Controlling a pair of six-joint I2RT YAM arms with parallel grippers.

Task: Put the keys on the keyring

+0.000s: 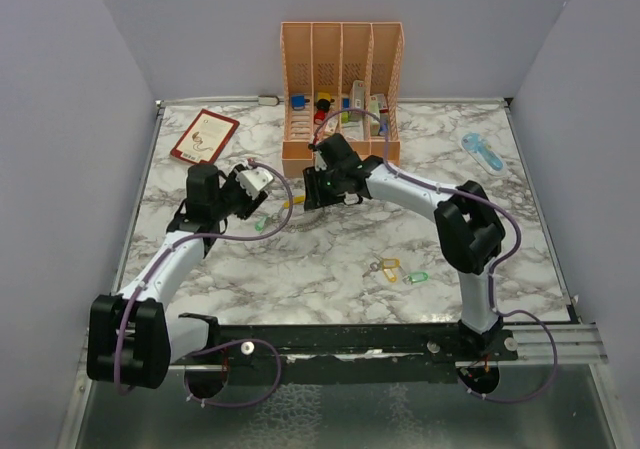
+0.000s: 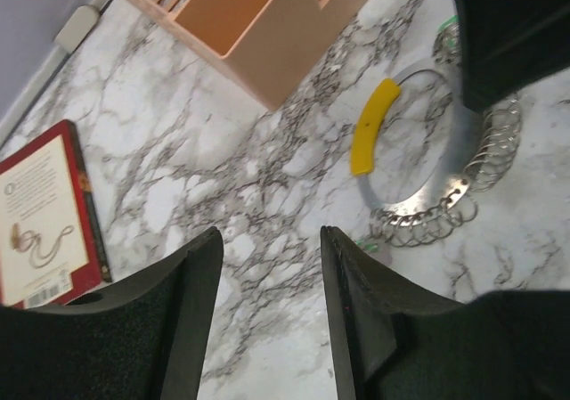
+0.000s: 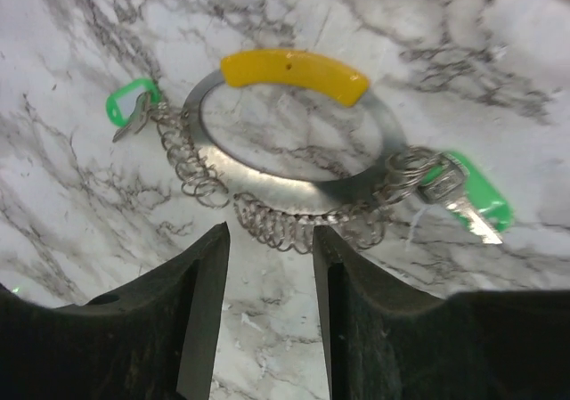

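The keyring (image 3: 352,184) is a wide flat silver loop with a yellow sleeve (image 3: 294,67) and many small wire rings along its edge. It lies flat on the marble. One green key (image 3: 131,108) hangs on its left side and another green key (image 3: 470,200) on its right. My right gripper (image 3: 270,235) is open and empty, just short of the loop's near edge. My left gripper (image 2: 272,240) is open and empty, left of the keyring (image 2: 443,175). Two loose yellow keys (image 1: 387,267) and a loose green key (image 1: 416,277) lie at front right.
An orange file organizer (image 1: 342,89) holding small coloured blocks stands at the back, close behind my right gripper (image 1: 318,195). A red book (image 1: 204,135) lies at back left. A pale blue object (image 1: 483,152) lies at back right.
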